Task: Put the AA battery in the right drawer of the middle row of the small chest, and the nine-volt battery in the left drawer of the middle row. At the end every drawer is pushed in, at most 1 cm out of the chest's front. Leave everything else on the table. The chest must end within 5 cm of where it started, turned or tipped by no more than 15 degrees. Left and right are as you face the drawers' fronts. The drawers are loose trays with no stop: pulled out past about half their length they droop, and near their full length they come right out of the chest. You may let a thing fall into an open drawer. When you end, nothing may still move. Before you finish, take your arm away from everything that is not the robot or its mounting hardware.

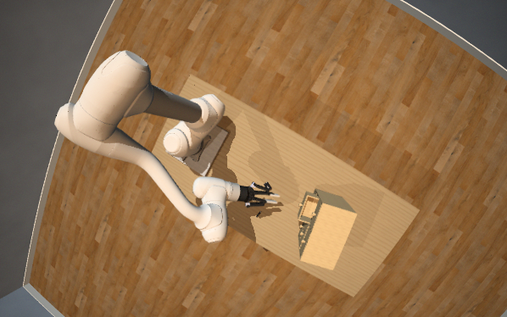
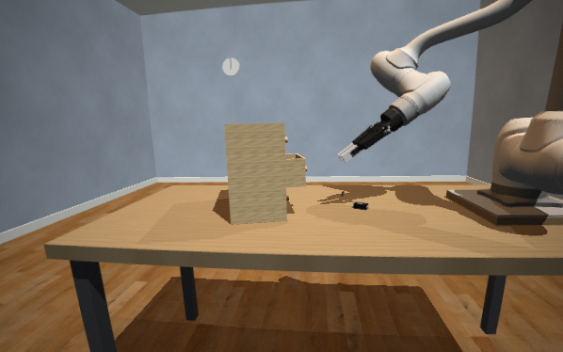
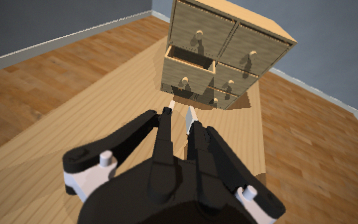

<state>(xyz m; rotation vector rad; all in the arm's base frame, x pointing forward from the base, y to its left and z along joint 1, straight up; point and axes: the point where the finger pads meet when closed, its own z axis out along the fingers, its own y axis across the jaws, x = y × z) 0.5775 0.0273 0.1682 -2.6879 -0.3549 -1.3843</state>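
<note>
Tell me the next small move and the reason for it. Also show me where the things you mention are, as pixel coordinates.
I'd bring the gripper [image 1: 276, 198] [image 2: 345, 154] [image 3: 180, 109] back above the nine-volt battery [image 1: 268, 186] [image 2: 361, 206], opening its fingers wider before descending. The left middle drawer [image 1: 309, 206] [image 2: 296, 173] [image 3: 187, 75] already stands pulled out, the battery lies on the table, and the narrowly parted fingers hold nothing.

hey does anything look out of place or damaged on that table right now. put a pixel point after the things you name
Only one thing stands out: the chest's middle-row left drawer [image 1: 309, 206] [image 2: 296, 173] [image 3: 188, 75] sticks out while its neighbours look shut. The chest [image 1: 330, 237] [image 2: 257, 174] [image 3: 233, 47] stands upright, with no damage visible.
</note>
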